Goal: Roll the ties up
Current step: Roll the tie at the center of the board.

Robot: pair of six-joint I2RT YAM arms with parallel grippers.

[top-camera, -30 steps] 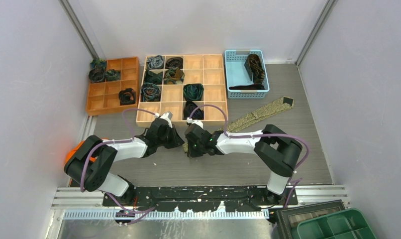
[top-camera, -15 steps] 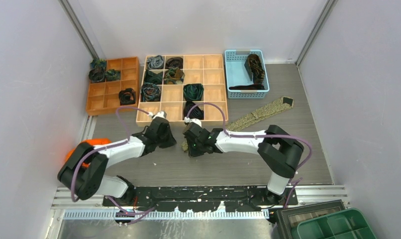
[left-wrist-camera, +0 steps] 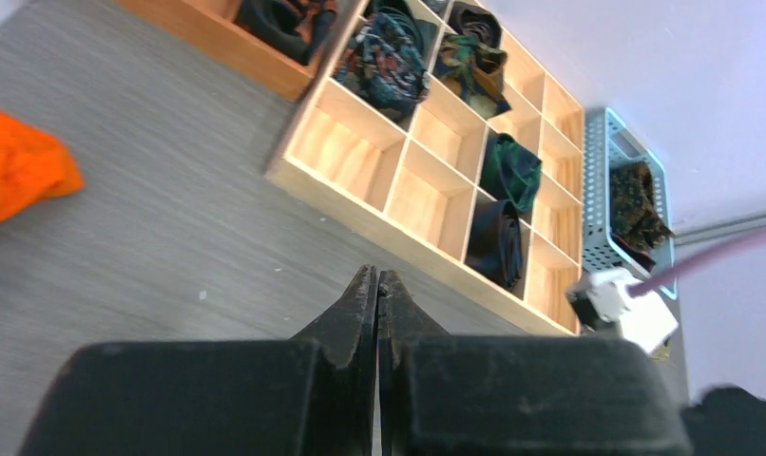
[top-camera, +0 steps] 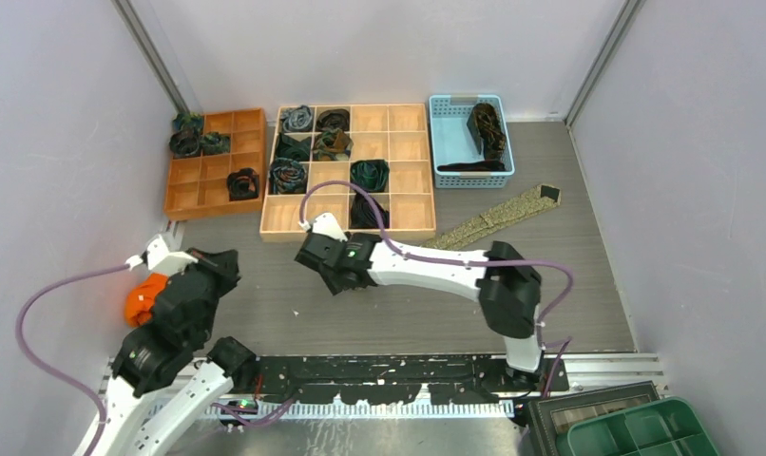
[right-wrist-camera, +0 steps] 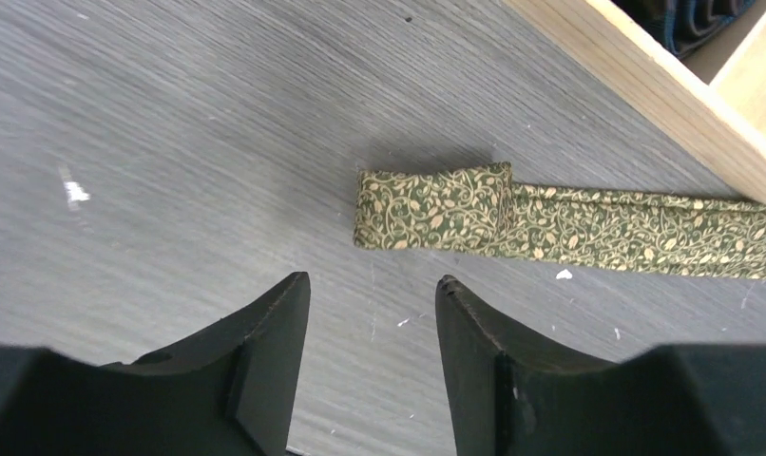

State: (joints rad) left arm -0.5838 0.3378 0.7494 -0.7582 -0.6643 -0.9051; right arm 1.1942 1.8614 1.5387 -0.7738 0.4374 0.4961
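The olive-gold tie (top-camera: 498, 217) lies flat on the table and runs diagonally from the blue basket toward the arms. Its near end is folded over into a short flat roll (right-wrist-camera: 431, 207). My right gripper (right-wrist-camera: 372, 282) is open just short of that folded end, with nothing between its fingers. From above, the right gripper (top-camera: 336, 275) hangs in front of the wooden tray and hides the fold. My left gripper (left-wrist-camera: 377, 275) is shut and empty. It is drawn back at the left (top-camera: 225, 258). Rolled ties (top-camera: 370, 174) fill several tray compartments.
The wooden grid tray (top-camera: 408, 176) stands at the middle back. An orange tray (top-camera: 203, 195) holding a few coils sits to its left, and a blue basket (top-camera: 450, 142) with dark ties is on the right. An orange cloth (top-camera: 146, 294) lies beside the left arm.
The right gripper has opened, let go of the tie's folded end and shifted left. The left arm has pulled back from the tie to the left side.
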